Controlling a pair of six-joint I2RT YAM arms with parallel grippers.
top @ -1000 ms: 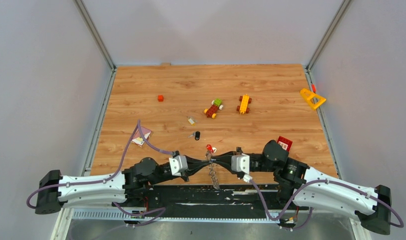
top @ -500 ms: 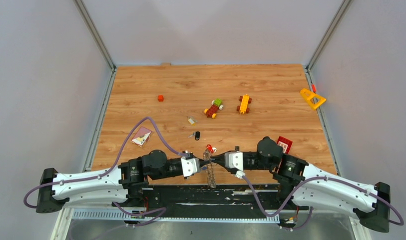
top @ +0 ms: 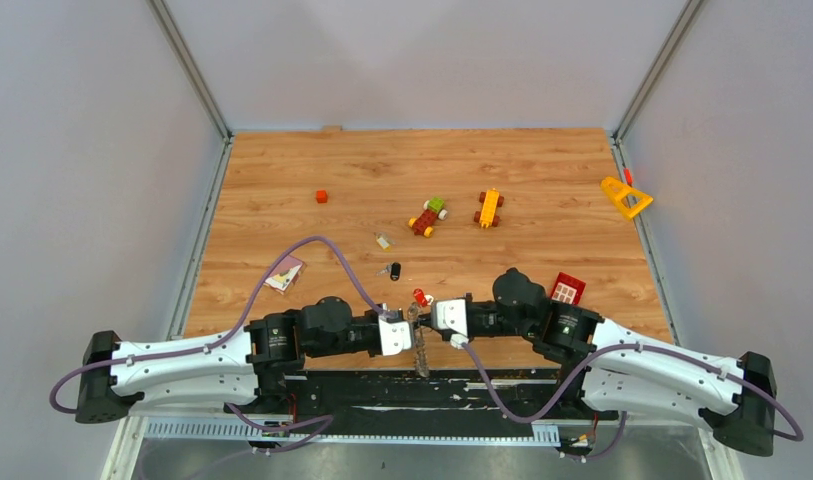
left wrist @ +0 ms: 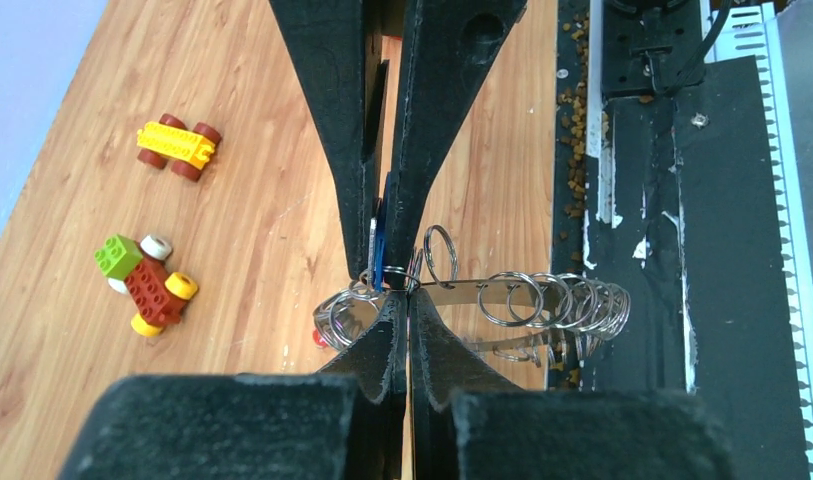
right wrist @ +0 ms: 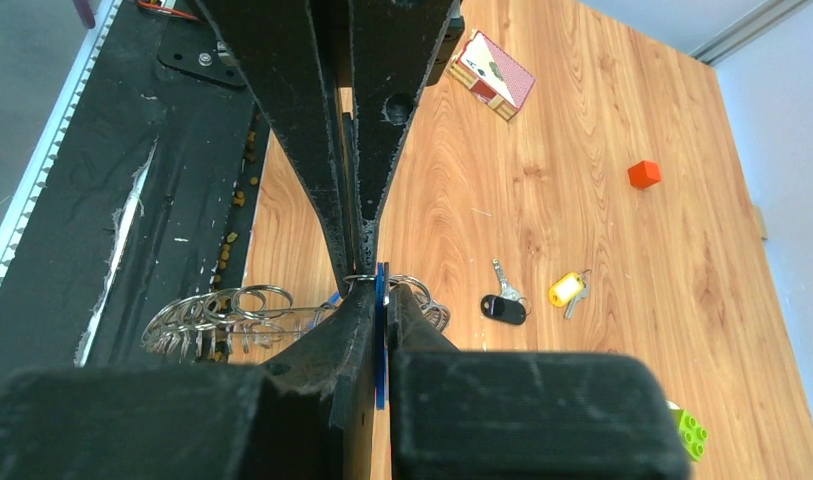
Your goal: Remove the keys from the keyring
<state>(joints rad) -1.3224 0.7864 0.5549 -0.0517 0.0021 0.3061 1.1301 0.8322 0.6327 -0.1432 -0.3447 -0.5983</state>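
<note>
Near centre, keyring (left wrist: 482,288) clamped by the left gripper (left wrist: 407,300), jaws pressed together, blue key (left wrist: 381,242) pinched edge-on by the right gripper (right wrist: 378,290), blade hidden between fingers, hanging end barely made out overhead.

Board (top: 372,190) lies open between orange cube (top: 321,196) and toy cars (top: 428,216); keys (top: 394,270) scattered nearer.

The surface (top: 542,170) shows warm, light-brown wood grain. The keyring (left wrist: 542,300) is shiny silver, with a blue key (left wrist: 381,252) on it. The black key (right wrist: 504,309) and yellow key (right wrist: 565,289) have silver blades. The cube (right wrist: 643,174) is orange-red and the triangle (top: 625,197) is yellow. The toy vehicle (left wrist: 147,283) is red, green, yellow and white.
</note>
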